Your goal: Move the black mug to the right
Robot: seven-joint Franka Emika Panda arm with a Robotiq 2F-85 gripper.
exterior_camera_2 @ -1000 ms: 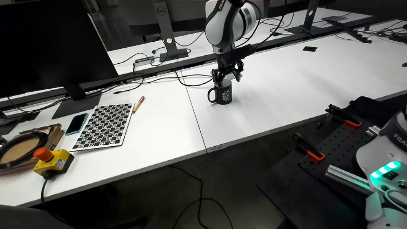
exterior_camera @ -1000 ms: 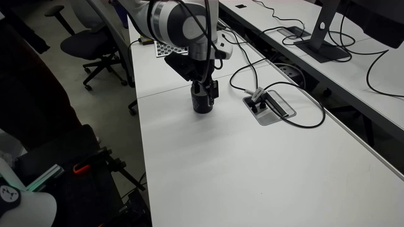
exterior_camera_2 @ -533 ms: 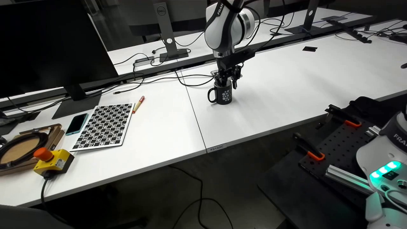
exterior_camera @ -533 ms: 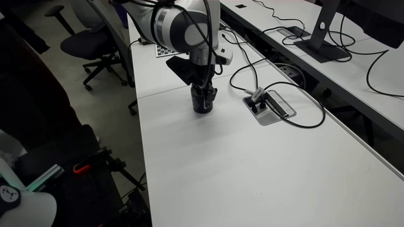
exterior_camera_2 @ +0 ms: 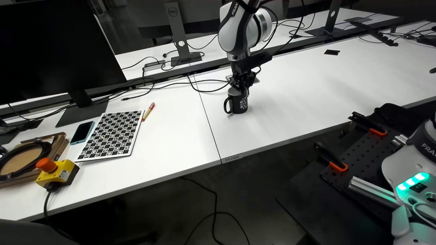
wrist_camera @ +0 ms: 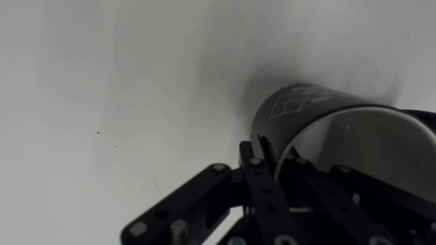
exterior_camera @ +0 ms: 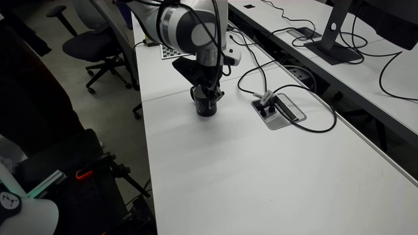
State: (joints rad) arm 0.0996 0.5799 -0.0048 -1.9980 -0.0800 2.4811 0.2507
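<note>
One finger (wrist_camera: 303,174) inside, one outside, the gripper (wrist_camera: 277,163) clamps the black mug (exterior_camera_2: 237,104). It is between the long edges of the bench (exterior_camera_2: 306,98).

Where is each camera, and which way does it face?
In an exterior view: high, facing along the desk; robot's arm at top, probably its base lower left.
In an exterior view: also high, facing across the desk; arm at top, base right.
Wrist view: on the arm, looking down at the black mug; the robot's hand shows.
Both exterior views share desk, arm, base and black mug.
</note>
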